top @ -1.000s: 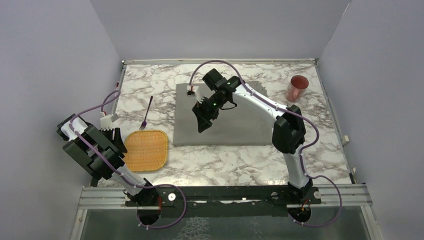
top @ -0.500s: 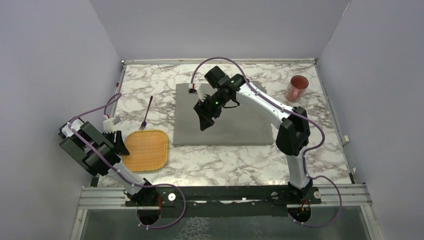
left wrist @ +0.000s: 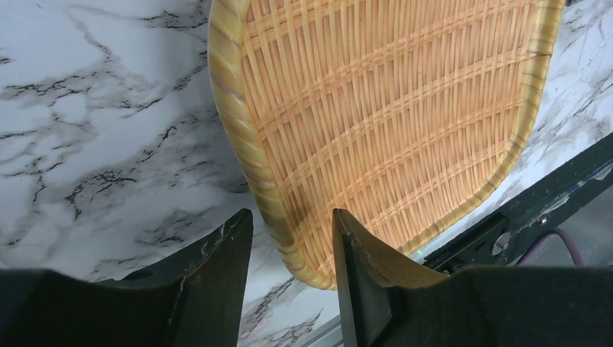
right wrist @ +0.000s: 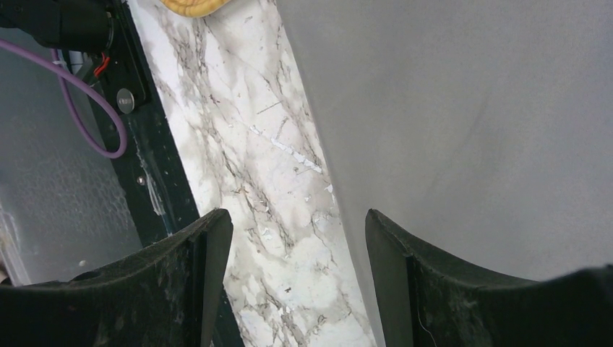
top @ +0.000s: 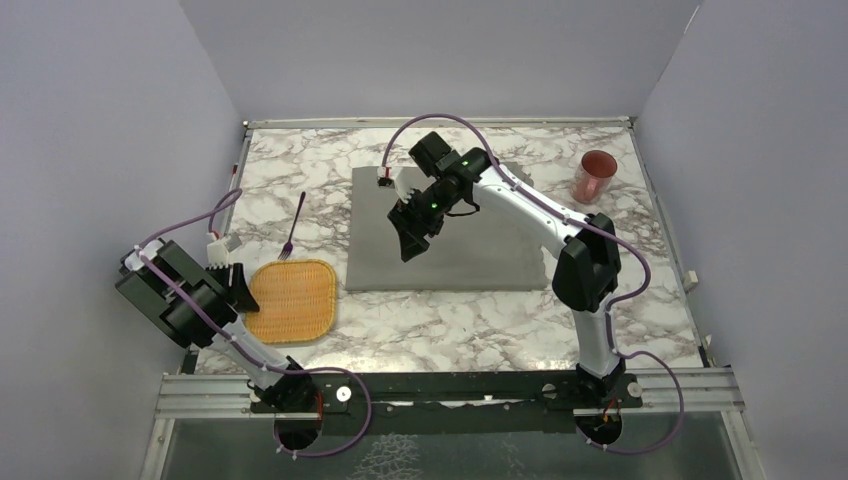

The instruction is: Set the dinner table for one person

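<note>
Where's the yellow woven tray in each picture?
Top view: the tray lies at the lower left of the table.
Left wrist: it fills the upper middle and right.
Right wrist: only a yellow sliver shows at the top edge.
Shared landmark: the veined marble tabletop shows in all three.

One dinner table (top: 440, 320), one grey placemat (top: 470, 258), one woven tray (top: 291, 300), one fork (top: 294, 226), one cup (top: 596, 176).

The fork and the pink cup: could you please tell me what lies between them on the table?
The grey placemat, with the right tool open above its left part; the top view shows it.
</note>
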{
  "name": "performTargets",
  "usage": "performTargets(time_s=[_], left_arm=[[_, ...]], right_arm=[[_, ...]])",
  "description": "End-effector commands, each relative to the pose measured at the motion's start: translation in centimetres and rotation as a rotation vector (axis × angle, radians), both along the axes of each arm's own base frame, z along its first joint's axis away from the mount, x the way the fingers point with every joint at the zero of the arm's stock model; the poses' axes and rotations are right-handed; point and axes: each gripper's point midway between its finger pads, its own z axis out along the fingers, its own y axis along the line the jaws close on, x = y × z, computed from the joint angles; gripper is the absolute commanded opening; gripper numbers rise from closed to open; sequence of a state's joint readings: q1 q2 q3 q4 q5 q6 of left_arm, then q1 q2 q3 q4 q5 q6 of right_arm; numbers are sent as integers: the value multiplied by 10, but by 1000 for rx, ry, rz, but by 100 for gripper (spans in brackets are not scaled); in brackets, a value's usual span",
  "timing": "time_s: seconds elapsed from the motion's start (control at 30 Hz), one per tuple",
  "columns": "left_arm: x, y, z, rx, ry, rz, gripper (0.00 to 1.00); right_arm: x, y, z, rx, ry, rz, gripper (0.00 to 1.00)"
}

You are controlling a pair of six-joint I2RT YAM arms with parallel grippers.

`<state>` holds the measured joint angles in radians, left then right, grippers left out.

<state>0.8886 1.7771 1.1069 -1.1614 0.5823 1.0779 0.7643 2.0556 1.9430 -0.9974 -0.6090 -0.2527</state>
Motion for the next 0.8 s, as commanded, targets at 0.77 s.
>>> performTargets(time_s=[0.77], left_arm=[[20, -7, -10, -92, -123, 50, 8]], right_arm=[[-2, -11, 16, -15, -48, -16, 71]])
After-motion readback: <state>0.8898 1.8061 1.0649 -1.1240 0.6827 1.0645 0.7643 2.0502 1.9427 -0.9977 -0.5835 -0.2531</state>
